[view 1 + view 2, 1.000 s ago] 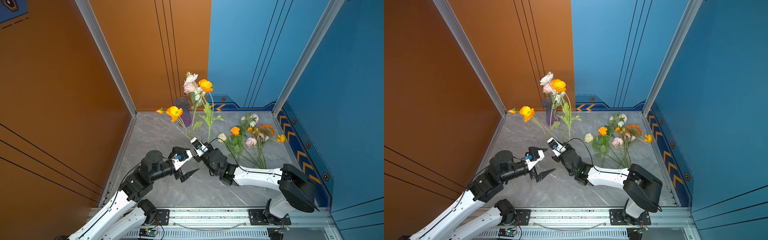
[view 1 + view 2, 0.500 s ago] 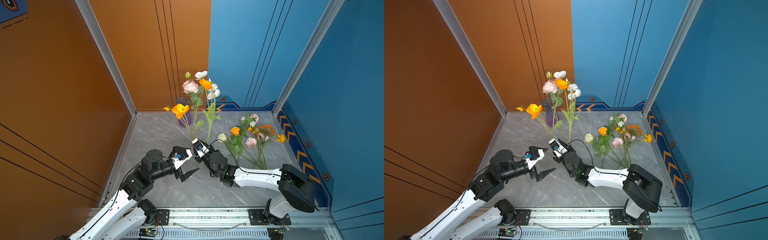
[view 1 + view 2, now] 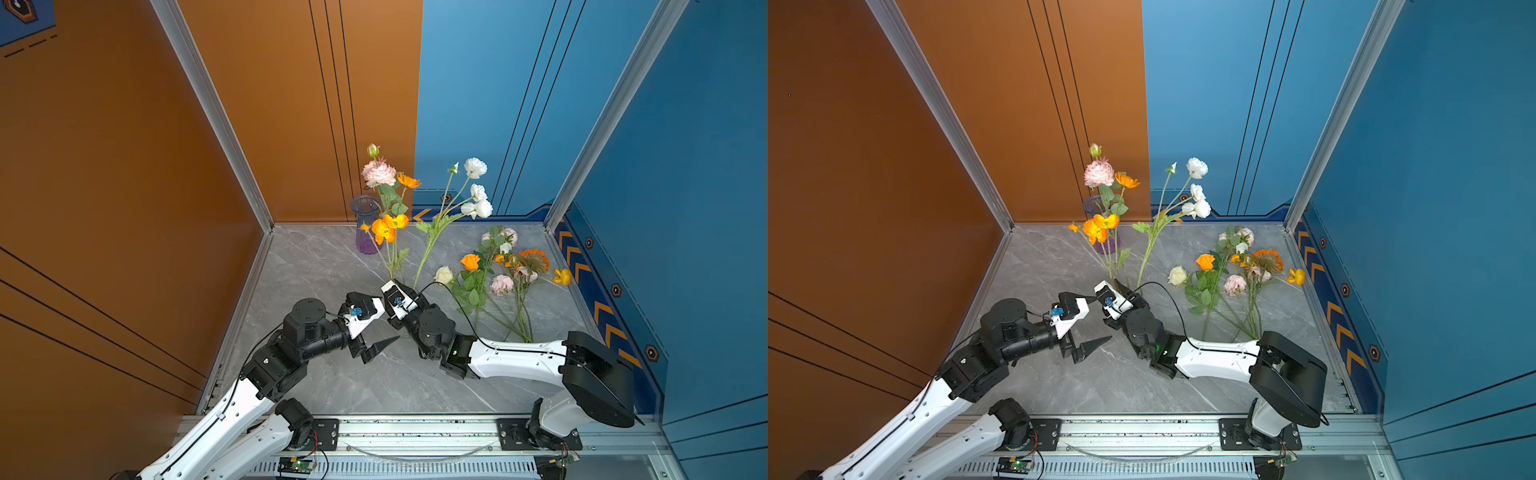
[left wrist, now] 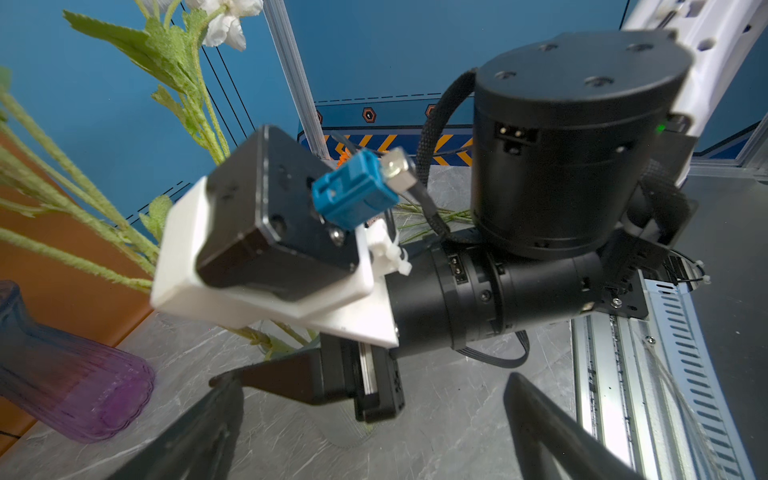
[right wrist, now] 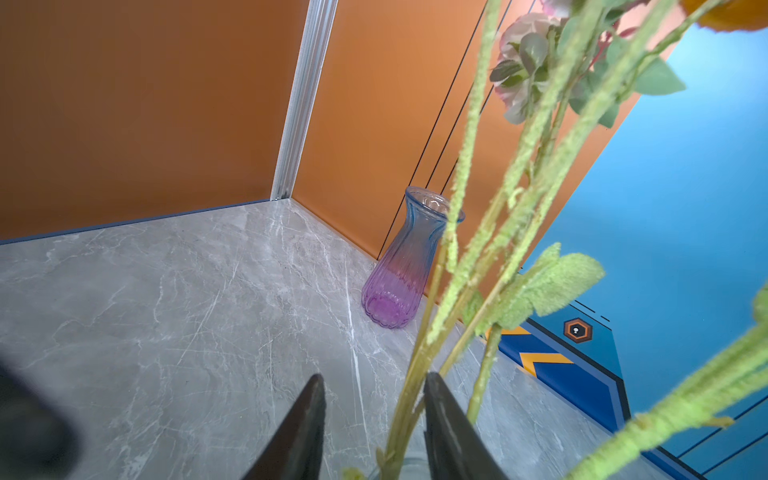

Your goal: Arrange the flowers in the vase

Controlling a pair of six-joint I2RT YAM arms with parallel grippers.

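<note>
The flowers in my right gripper [image 3: 405, 286] fan out above it: a pink bloom [image 3: 378, 173], orange blooms [image 3: 384, 228] and white blooms [image 3: 478, 203]. In the right wrist view the jaws [image 5: 374, 376] stand parted, and the green stems [image 5: 471, 124] lean loose against one finger. The vase [image 3: 365, 224] [image 5: 409, 262], blue glass fading to purple, stands upright and empty at the back wall, behind the bunch. My left gripper [image 3: 374, 324] [image 4: 370, 432] hangs wide open with nothing in it, just left of the right gripper.
More flowers [image 3: 498, 266] [image 3: 1237, 270] lie in a loose pile on the grey marble floor at the right. Orange walls close off the left and back, blue walls the right. A metal rail [image 3: 415, 432] runs along the front.
The right gripper's jaws have parted. The bunch has spread: the white-flowered stem has tipped to the right and the orange bloom has sunk lower. The left arm has stayed put.
</note>
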